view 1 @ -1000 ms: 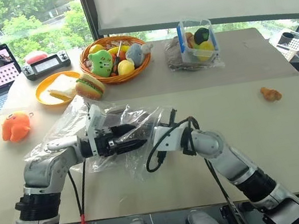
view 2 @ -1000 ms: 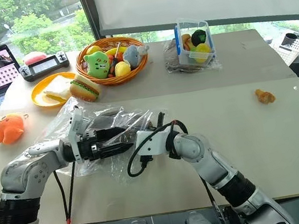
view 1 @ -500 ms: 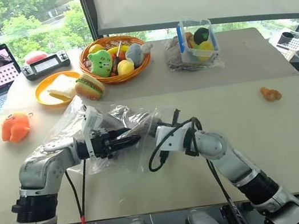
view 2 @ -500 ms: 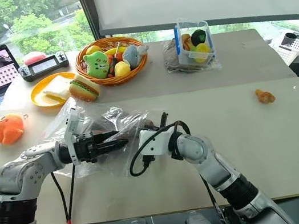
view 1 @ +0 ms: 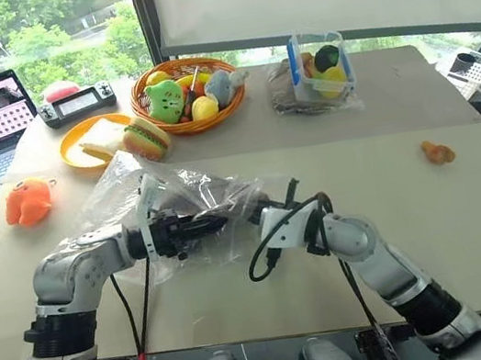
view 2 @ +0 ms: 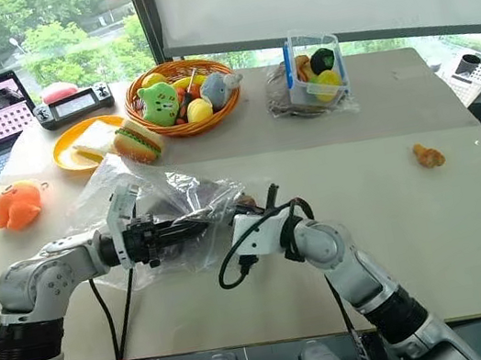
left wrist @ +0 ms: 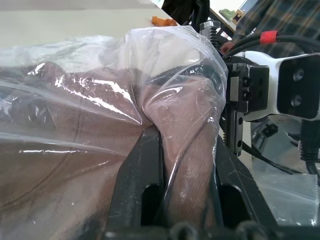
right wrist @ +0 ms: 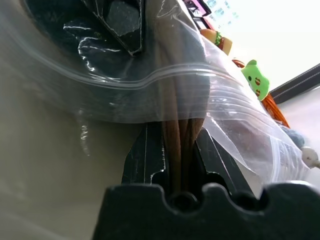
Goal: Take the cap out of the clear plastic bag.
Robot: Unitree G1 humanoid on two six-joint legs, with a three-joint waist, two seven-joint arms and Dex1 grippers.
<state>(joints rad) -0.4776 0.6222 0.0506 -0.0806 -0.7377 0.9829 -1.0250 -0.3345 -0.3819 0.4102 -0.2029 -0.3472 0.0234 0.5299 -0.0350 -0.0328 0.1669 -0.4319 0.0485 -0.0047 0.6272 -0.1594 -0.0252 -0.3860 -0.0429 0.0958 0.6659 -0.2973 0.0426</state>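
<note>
Left gripper [left wrist: 187, 165] pinches bag [view 1: 113, 198] film over cap [left wrist: 75, 165]; right gripper [right wrist: 181, 145] clamps cap edge. Pull right gripper toward 4 o'clock, steadily.

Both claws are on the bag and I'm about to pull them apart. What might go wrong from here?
1. The left claw pinches a fold of the cap through the film of the clear plastic bag, so pulling may drag cap and bag together, or stretch and tear the film.
2. The right claw is shut on only a thin edge of the cap at the bag's zip mouth; that fabric could slip free.
</note>
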